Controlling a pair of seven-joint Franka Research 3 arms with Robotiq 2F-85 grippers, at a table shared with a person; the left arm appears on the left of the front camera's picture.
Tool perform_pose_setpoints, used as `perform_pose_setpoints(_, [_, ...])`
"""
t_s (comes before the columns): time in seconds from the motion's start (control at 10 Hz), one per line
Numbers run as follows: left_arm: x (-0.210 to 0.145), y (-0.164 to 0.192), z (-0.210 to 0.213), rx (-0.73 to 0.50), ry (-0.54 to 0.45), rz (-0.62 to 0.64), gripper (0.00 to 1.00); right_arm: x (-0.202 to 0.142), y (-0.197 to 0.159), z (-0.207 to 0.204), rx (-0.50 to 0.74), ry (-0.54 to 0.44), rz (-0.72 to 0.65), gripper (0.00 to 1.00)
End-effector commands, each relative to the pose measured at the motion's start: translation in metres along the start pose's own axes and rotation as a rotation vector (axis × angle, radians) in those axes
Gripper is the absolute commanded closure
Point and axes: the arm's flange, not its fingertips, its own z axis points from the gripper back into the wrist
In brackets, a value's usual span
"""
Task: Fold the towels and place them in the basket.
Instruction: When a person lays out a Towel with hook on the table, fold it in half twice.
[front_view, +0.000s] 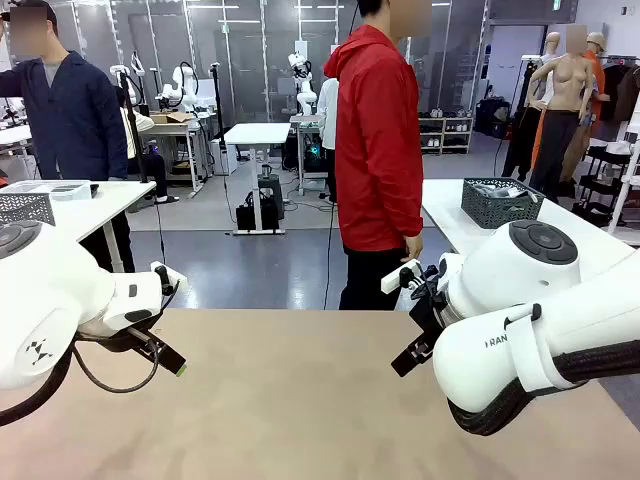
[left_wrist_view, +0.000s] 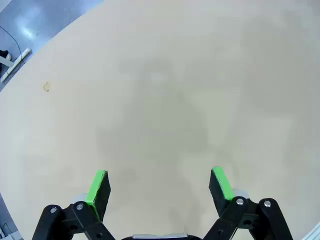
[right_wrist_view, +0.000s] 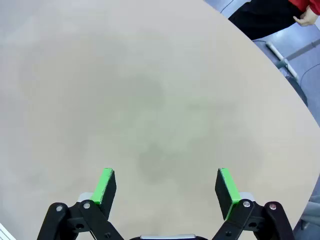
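L tool (left_wrist_view: 160, 182) & R tool (right_wrist_view: 167, 184) both released, jaws wide, over the table (front_view: 300, 400). A basket (front_view: 495, 210) sits back right, well apart, near the person (front_view: 378, 140). Looks like no folding begun; all's left for you.

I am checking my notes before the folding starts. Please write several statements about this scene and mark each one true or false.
1. The left claw and the right claw are both open. True.
2. The left claw grips a towel. False: nothing is between its fingers.
3. A person in a red jacket stands at the far side of the tan table. True.
4. The dark mesh basket stands on the tan table between the arms. False: it stands on a white table farther back, on the right.
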Motion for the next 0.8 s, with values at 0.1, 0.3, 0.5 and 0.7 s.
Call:
perform_pose_setpoints(0.1, [0.0001, -0.0002, 0.0, 0.0, 0.0, 0.0, 0.0, 0.0, 0.0, 0.0, 0.0, 0.0, 0.0, 0.0])
perform_pose_setpoints(0.3, [0.0001, -0.0002, 0.0, 0.0, 0.0, 0.0, 0.0, 0.0, 0.0, 0.0, 0.0, 0.0, 0.0, 0.0])
perform_pose_setpoints(0.5, [0.0001, -0.0002, 0.0, 0.0, 0.0, 0.0, 0.0, 0.0, 0.0, 0.0, 0.0, 0.0, 0.0, 0.0])
perform_pose_setpoints(0.7, [0.0001, -0.0002, 0.0, 0.0, 0.0, 0.0, 0.0, 0.0, 0.0, 0.0, 0.0, 0.0, 0.0, 0.0])
